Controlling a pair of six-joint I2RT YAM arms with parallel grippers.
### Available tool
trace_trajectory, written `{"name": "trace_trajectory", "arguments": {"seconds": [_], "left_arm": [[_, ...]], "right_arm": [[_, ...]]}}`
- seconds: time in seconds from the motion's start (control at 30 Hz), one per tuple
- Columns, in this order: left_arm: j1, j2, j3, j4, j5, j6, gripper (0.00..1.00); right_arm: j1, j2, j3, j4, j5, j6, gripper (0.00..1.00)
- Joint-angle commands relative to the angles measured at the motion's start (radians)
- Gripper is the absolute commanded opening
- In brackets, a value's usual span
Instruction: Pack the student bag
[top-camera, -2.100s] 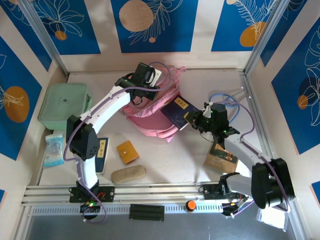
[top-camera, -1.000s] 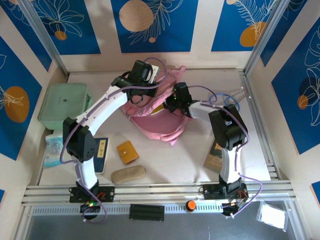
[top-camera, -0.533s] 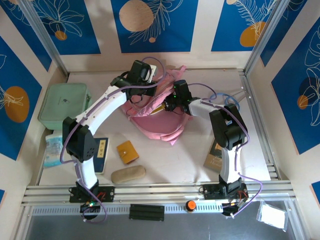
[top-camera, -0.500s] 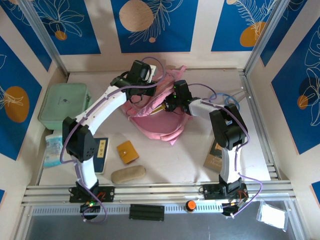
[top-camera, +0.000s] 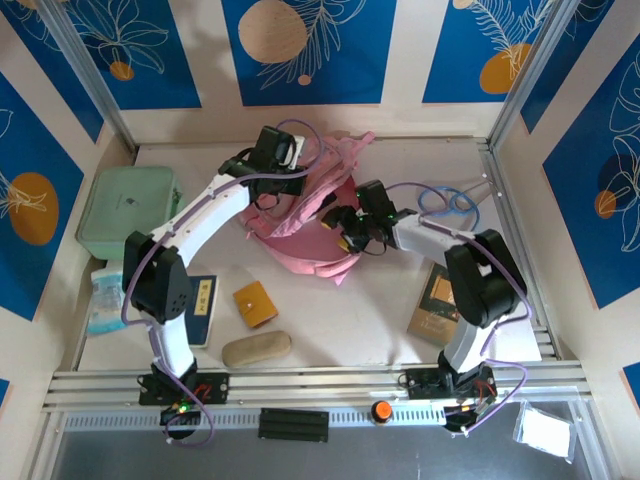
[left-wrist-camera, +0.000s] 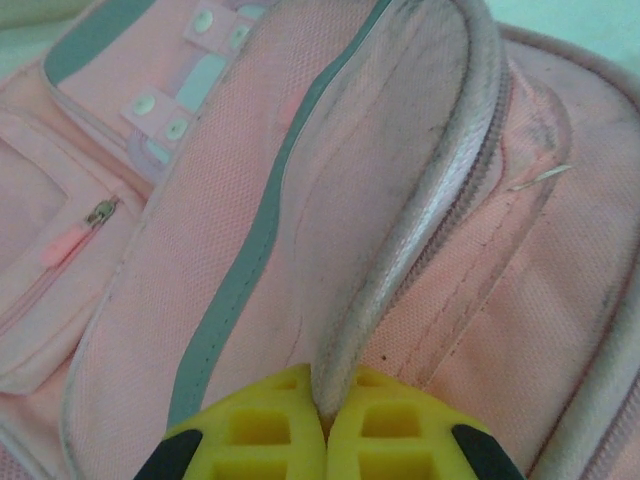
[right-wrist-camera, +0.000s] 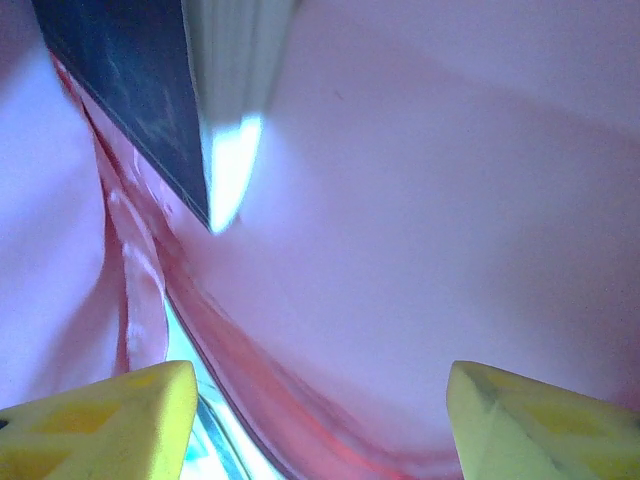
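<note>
The pink student bag (top-camera: 300, 232) lies mid-table with its mouth lifted. My left gripper (top-camera: 300, 178) is above its far side, shut on the bag's grey zip rim (left-wrist-camera: 400, 250); in the left wrist view the yellow fingers (left-wrist-camera: 250, 435) pinch that rim. At the bag's right side, my right gripper (top-camera: 343, 228) reaches into the mouth. In the right wrist view it (right-wrist-camera: 320, 420) is open, with pink lining between its fingertips and nothing held. A dark blue book (right-wrist-camera: 130, 110) stands inside the bag, ahead of those fingers and to their left.
A mint green zip case (top-camera: 128, 210) sits at the left, a blue-white packet (top-camera: 107, 300) below it. A blue booklet (top-camera: 203, 310), orange wallet (top-camera: 255, 304) and tan pouch (top-camera: 256, 348) lie near the front. A brown book (top-camera: 442, 300) lies at the right, with a blue cable (top-camera: 448, 200) behind it.
My right gripper has opened, released the dark blue book inside the bag and drawn back toward the near right. The left gripper keeps its hold on the rim.
</note>
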Motion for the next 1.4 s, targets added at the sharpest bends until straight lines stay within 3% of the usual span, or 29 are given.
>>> {"name": "trace_trajectory", "arguments": {"seconds": [0.0,0.07,0.1,0.17,0.23,0.3,0.37,0.43,0.67,0.93,1.13,1.37], "left_arm": [[0.054,-0.070,-0.077,0.070,-0.068,-0.007,0.00],[0.061,-0.101,-0.153,0.094,-0.038,0.010,0.00],[0.061,-0.116,-0.184,0.107,0.001,0.020,0.11],[0.061,-0.151,-0.247,0.135,0.108,0.030,0.48],[0.060,-0.187,-0.305,0.172,0.162,0.017,0.64],[0.060,-0.224,-0.357,0.205,0.162,-0.004,0.76],[0.060,-0.265,-0.406,0.244,0.135,-0.035,0.88],[0.060,-0.299,-0.449,0.295,0.139,-0.055,0.95],[0.060,-0.341,-0.512,0.366,0.163,-0.111,1.00],[0.060,-0.344,-0.545,0.431,0.196,-0.122,1.00],[0.060,-0.333,-0.535,0.427,0.220,-0.117,1.00],[0.060,-0.331,-0.525,0.391,0.230,-0.111,1.00]], "right_arm": [[0.002,-0.151,-0.052,-0.047,0.068,-0.137,0.68],[0.002,-0.230,-0.079,-0.098,0.168,-0.223,0.70],[0.001,-0.258,-0.088,-0.133,0.229,-0.252,0.72],[-0.012,-0.306,-0.104,-0.204,0.341,-0.309,0.75],[-0.038,-0.332,-0.112,-0.274,0.420,-0.337,0.77],[-0.086,-0.347,-0.122,-0.338,0.445,-0.340,0.79],[-0.161,-0.351,-0.133,-0.369,0.387,-0.373,0.80],[-0.228,-0.345,-0.138,-0.414,0.355,-0.361,0.80],[-0.359,-0.349,-0.197,-0.522,0.378,-0.323,0.86],[-0.495,-0.320,-0.230,-0.569,0.278,-0.279,0.86],[-0.505,-0.281,-0.248,-0.550,0.251,-0.248,0.85],[-0.451,-0.238,-0.278,-0.528,0.236,-0.171,0.84]]}}
